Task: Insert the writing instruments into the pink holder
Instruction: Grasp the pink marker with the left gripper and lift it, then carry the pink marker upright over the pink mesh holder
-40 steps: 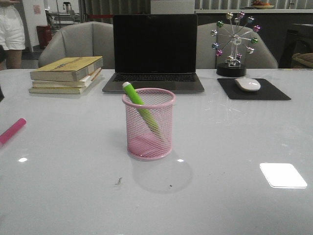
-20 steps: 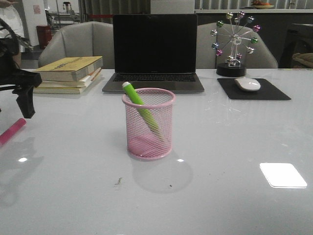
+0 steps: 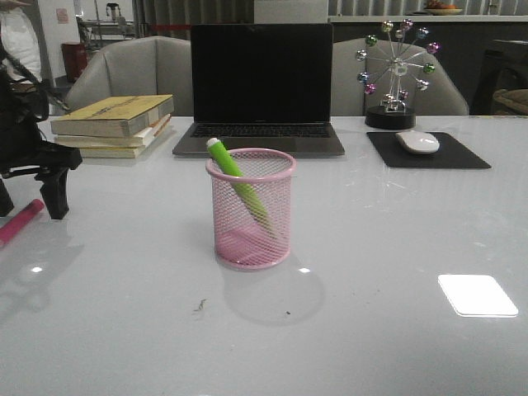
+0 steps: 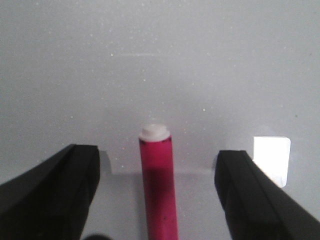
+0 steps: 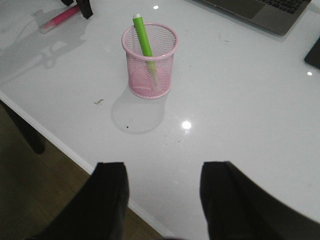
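The left gripper point(image 3: 29, 198) has dropped lower, jaws wide and empty astride the half-cropped glossy magenta marker point(image 4: 158, 187); green marker point(image 3: 239, 186) leans in the mesh cup point(image 3: 251, 208).

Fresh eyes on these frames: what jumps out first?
The pink holder at table centre, with the lime green marker leaning inside it, tip above the rim. Next, at the table's left edge, the left gripper, fingers spread either side of the magenta marker lying flat.
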`<state>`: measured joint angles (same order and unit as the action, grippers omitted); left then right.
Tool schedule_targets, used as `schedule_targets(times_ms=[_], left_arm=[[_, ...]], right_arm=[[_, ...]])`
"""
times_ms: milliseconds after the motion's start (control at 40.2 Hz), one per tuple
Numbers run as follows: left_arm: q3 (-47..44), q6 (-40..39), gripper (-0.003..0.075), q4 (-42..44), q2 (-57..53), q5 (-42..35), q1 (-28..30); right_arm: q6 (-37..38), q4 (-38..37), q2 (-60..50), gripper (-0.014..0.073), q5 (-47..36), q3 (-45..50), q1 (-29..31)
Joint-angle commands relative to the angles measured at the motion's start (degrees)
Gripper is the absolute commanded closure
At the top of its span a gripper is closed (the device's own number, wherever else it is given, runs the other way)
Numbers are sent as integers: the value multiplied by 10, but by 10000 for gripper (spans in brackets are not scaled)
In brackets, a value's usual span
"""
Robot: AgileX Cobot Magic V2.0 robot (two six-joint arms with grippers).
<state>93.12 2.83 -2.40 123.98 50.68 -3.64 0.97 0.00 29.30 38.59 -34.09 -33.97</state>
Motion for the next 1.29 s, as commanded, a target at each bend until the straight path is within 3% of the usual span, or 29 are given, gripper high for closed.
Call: schedule_targets(times_ms=[0,124,473,721,1045,1269], left_arm=[[18,-6,194,-2,-27,-7,0],[18,-6,225,-2,-26,-5,0],[21,-6,633,-2,-26,2,0],[-2,14,629,-33,-87,-35,-5],[-232,45,629,-64,-339,-303,-74],[-387,45,629,-67,-488,-492,-165]], right_arm=[[-4,-6,0,150,-41,-16,2],[-4,-6,0,150,-41,-16,2],[-4,-6,0,150,-41,-16,2],[-4,-6,0,150,-41,-16,2],[-4,-6,0,150,-41,-16,2],[-4,-6,0,150,-41,-16,2]])
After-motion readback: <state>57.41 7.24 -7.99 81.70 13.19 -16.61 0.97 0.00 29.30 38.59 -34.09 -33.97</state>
